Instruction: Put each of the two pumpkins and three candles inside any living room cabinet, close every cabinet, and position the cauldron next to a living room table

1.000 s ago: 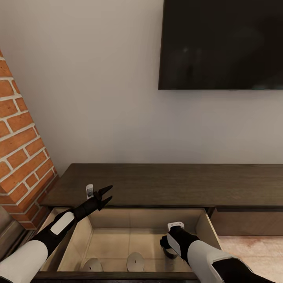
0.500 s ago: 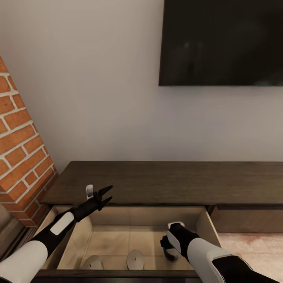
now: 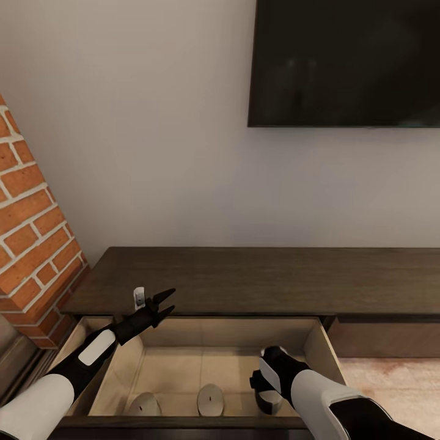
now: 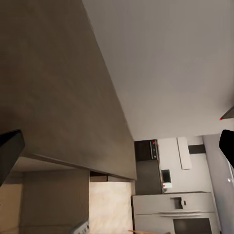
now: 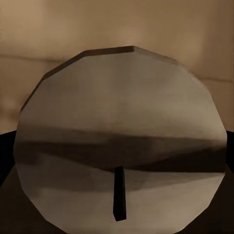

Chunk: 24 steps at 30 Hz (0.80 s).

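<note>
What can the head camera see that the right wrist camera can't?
The head view takes in the TV, the brick wall, the dark cabinet top, the open left gripper, and two candles lying in the open drawer. The right wrist view gives a close look at the third candle's flat end and dark wick. Both show that third candle and the drawer's pale inside.
</note>
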Motion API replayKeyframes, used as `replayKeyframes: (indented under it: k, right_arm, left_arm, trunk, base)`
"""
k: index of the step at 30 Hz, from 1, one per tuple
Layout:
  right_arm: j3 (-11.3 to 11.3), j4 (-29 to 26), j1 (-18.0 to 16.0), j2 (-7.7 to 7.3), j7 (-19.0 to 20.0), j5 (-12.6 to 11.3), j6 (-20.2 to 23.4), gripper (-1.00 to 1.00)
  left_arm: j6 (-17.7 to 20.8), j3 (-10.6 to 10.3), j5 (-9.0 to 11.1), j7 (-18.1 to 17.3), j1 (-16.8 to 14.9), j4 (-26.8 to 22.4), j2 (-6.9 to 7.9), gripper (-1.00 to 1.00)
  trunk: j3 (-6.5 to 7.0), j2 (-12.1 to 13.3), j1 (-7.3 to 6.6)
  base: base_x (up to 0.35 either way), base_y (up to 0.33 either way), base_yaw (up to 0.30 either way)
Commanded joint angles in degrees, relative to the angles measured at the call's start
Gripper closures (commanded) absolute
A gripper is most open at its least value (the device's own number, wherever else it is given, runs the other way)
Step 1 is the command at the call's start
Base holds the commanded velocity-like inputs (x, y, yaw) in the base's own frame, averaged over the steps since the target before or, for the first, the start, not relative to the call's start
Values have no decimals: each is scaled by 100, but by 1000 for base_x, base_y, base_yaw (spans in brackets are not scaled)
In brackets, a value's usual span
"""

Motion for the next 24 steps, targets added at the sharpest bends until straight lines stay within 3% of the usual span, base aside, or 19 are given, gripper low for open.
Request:
replayKeyframes:
  k: [1, 7, 13, 24]
  right_arm:
    - [4, 2, 0, 3, 0, 1, -2, 100]
    - [-4, 5, 0, -4, 4, 14, -138, 100]
    - [-5, 42, 0, -15, 5, 3, -615, 100]
    - [-2, 66, 58, -2, 5, -16, -874, 100]
  left_arm:
    - [0, 0, 1, 0, -2, 0, 0, -100]
    - [0, 0, 1, 0, -1, 0, 0, -100]
    - [0, 0, 1, 0, 0, 0, 2, -100]
    - [0, 0, 1, 0, -1, 0, 2, -100]
  trunk:
    - [-10, 0, 0]
    - [-65, 0, 0]
    - [-121, 0, 0]
    - [-224, 0, 0]
  base:
    - [0, 0, 0]
    - [0, 0, 0]
    - [0, 0, 0]
    - [0, 0, 0]
